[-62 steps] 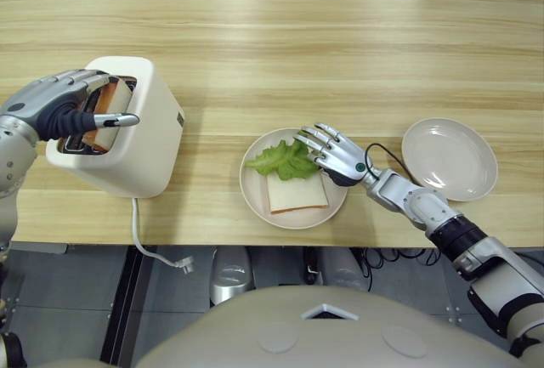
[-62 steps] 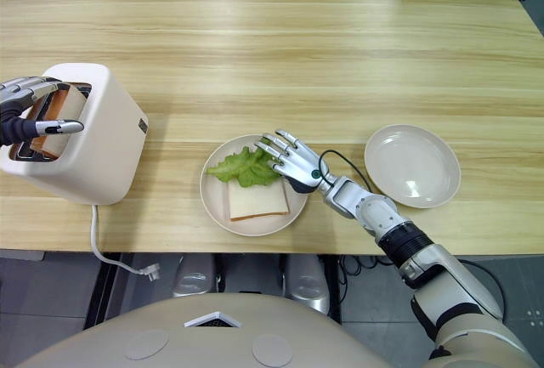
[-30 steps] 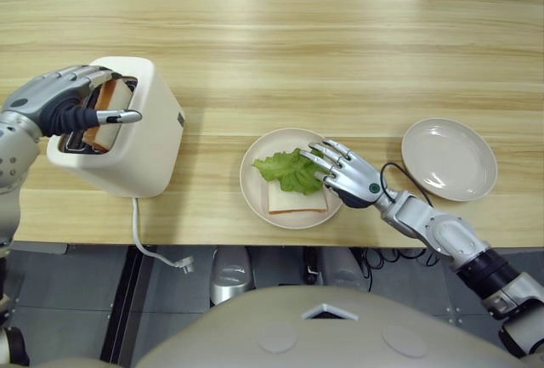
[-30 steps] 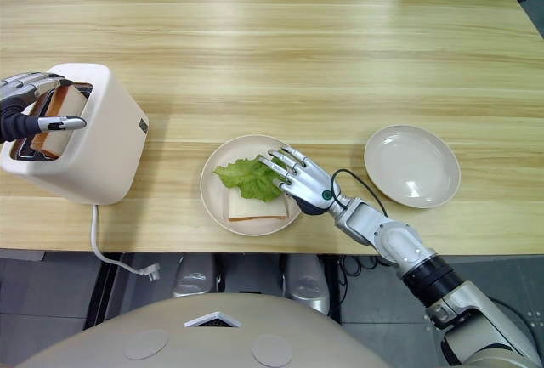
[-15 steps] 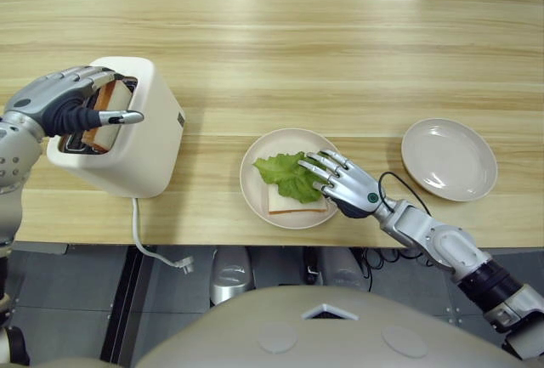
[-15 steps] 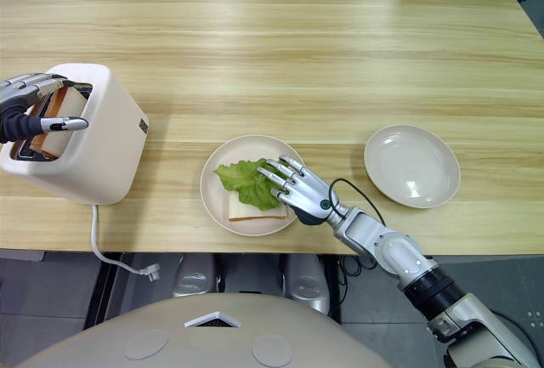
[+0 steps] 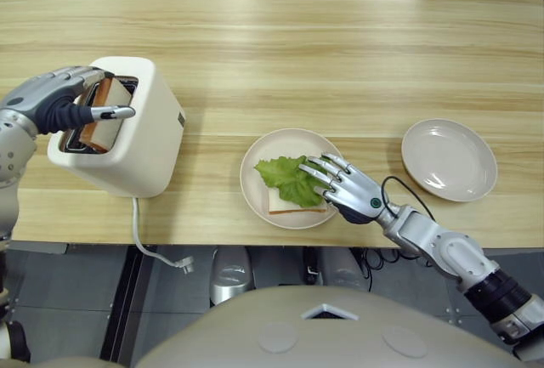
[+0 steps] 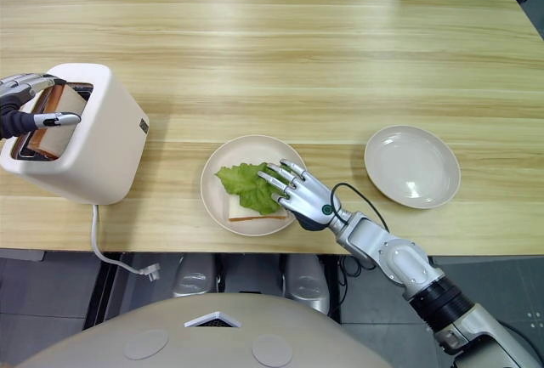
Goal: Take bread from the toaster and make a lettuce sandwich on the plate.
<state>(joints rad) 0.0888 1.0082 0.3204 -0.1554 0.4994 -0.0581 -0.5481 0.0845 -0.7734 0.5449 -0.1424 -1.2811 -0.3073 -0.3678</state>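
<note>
toaster [image 7: 140, 143] left – lettuce [image 7: 285, 178] on bread [image 7: 283, 205] on plate [image 7: 265, 149] – dish [image 7: 449, 161] right

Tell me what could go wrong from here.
The right robot hand rests on the lettuce; lifting away may drag it off the bread slice on the plate. The left robot hand is open around the toast in the toaster; a skewed pull could tip the toaster or drop the toast.

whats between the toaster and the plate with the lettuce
Nothing; the stretch of table between the toaster and the plate is bare wood, as both eye views show.
</note>
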